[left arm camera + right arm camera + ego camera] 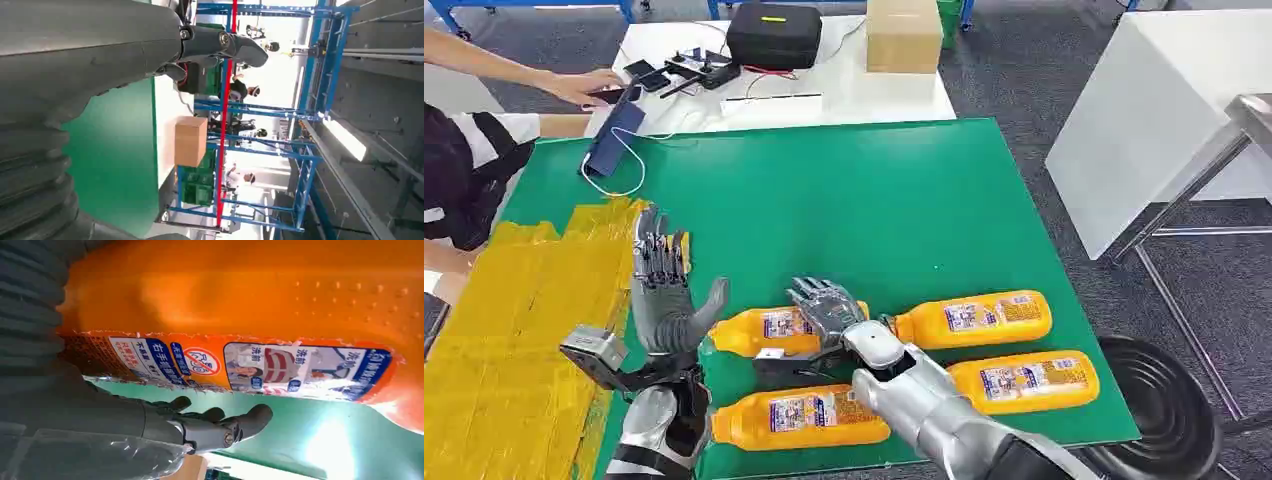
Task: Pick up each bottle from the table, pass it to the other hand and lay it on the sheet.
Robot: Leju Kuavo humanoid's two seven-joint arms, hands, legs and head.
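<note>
Head view: four orange plastic bottles with printed labels lie on their sides on the green table top (904, 200), lower centre to lower right of frame. Right hand (826, 308) sits on the upper-left bottle (764, 328), fingers draped over its label end. Whether it has a real grip, cannot tell. Right wrist view shows that bottle's orange body (280, 295) close up, with the dark fingers (220, 427) just off it, above the green surface. Other bottles: upper right (979, 319), lower right (1029, 382), lower centre (799, 415). Left hand (664, 290) is left of the bottles, fingers spread and upright, holding nothing. Yellow crinkled sheet (514, 330) covers the left edge of the table. A person's hand (584, 87) rests at upper left on the white table (864, 85).
</note>
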